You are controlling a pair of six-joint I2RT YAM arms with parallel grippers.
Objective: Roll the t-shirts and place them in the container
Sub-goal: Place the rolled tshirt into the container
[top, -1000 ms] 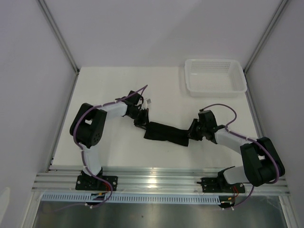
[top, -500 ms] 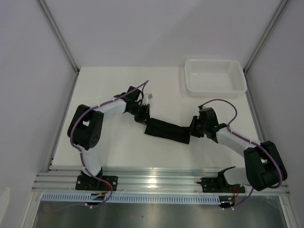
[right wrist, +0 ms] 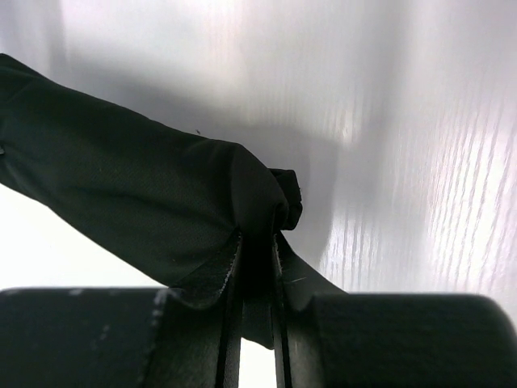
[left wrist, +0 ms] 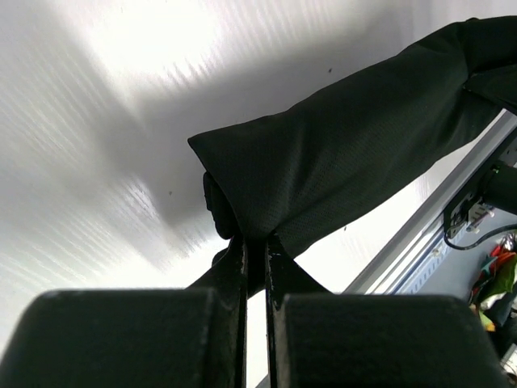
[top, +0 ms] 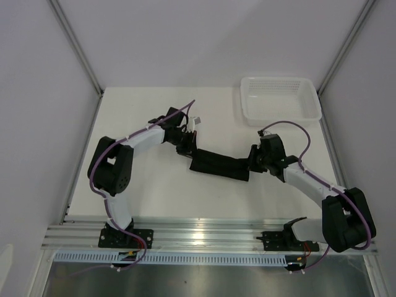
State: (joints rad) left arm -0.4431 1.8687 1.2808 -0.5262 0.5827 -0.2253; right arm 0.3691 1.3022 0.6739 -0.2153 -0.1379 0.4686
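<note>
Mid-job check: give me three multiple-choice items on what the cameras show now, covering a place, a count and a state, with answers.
1. Where does the white basket stand?
A) far right corner of the table
B) near left corner
C) between the arms

2. How many t-shirts are in view?
A) three
B) one
C) two

3. How do the fingers stand?
A) both pairs open
B) only the left pair shut
C) both pairs shut on the black t-shirt

Answers:
1 A: the top view shows it at the far right edge.
2 B: only one long black bundle lies between the arms.
3 C: the wrist views show the left fingers and the right fingers each pinching an end of the fabric.
</note>
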